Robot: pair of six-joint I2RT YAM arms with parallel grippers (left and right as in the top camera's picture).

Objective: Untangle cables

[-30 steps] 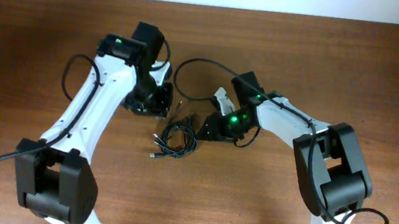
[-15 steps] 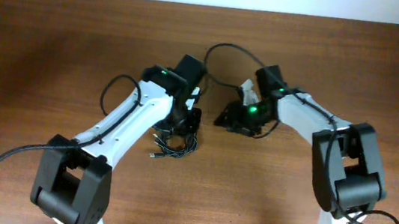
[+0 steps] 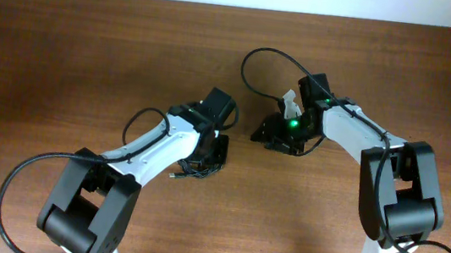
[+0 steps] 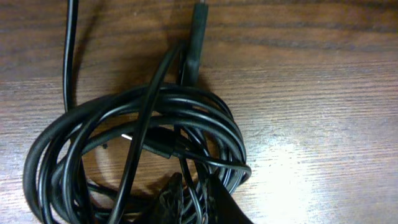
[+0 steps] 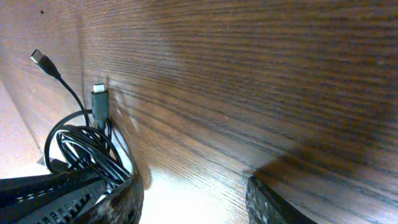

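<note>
The cables (image 4: 163,146) lie as one tangled black coil on the wood, with a black plug (image 4: 198,31) sticking out at the top. My left gripper (image 4: 193,184) sits at the coil's near edge, its jaws pinched on a few strands. From overhead the left gripper (image 3: 208,159) covers most of the cables (image 3: 189,169). My right gripper (image 3: 265,135) hangs open to the right, apart from them. In the right wrist view the cables (image 5: 87,146) and two silver-tipped plugs (image 5: 99,98) lie far left, with nothing between the right gripper (image 5: 193,196) fingers.
The brown wooden table (image 3: 64,48) spreads in all directions. A thick black arm cable (image 3: 263,58) loops above the right wrist. Both arm bases stand at the near edge.
My left arm swung right and down onto the coil and its jaws narrowed on strands. My right arm slid level, farther out and to the right, away from the coil.
</note>
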